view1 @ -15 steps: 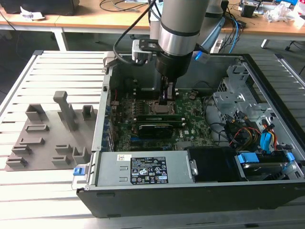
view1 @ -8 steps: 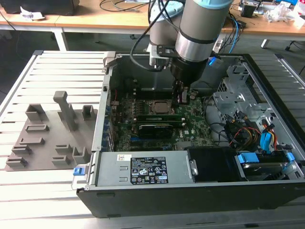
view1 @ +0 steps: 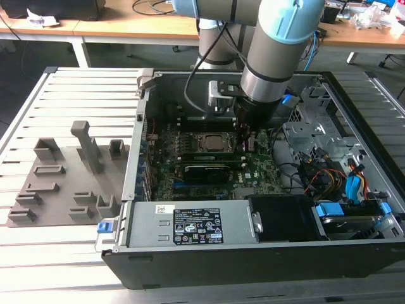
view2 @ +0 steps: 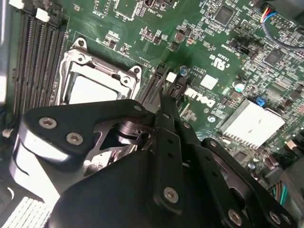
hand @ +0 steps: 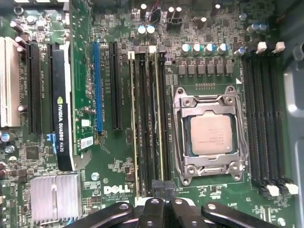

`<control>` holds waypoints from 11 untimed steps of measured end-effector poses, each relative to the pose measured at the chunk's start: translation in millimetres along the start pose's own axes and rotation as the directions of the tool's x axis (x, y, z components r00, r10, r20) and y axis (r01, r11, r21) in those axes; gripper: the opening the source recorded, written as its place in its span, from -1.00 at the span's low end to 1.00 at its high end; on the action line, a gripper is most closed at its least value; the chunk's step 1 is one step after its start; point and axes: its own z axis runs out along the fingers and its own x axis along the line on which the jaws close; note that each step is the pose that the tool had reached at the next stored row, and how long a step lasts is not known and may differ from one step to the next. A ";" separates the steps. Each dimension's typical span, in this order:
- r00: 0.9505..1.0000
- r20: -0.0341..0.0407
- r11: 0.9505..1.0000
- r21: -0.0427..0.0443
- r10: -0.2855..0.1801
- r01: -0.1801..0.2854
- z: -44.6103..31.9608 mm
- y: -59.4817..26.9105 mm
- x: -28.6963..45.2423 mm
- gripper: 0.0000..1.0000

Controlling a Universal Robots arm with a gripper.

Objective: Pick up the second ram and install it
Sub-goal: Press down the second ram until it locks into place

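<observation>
Two sticks seated in motherboard slots, claw just above

Lab workshop, slatted metal bench, open computer case, cluttered desks

Open black computer case on slatted metal desk, green motherboard inside, grey moulded parts tray on the exterior view's left.

The motherboard is green, dotted with silver capacitors. The CPU in its socket is pale silver-grey in a steel frame. One slot is blue and the memory slots are black. The claw is matte black. The arm is grey with light-blue bands.
</observation>
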 end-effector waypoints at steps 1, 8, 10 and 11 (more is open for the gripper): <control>1.000 0.000 1.000 0.000 0.000 0.000 2.8 -0.2 0.2 -0.79; 1.000 0.018 1.000 0.012 -0.002 0.002 -3.4 49.8 2.7 -0.79; 1.000 0.018 1.000 0.014 -0.002 0.002 -1.0 76.9 4.5 -0.79; 1.000 0.018 1.000 0.016 -0.002 0.002 0.5 89.1 5.4 -0.79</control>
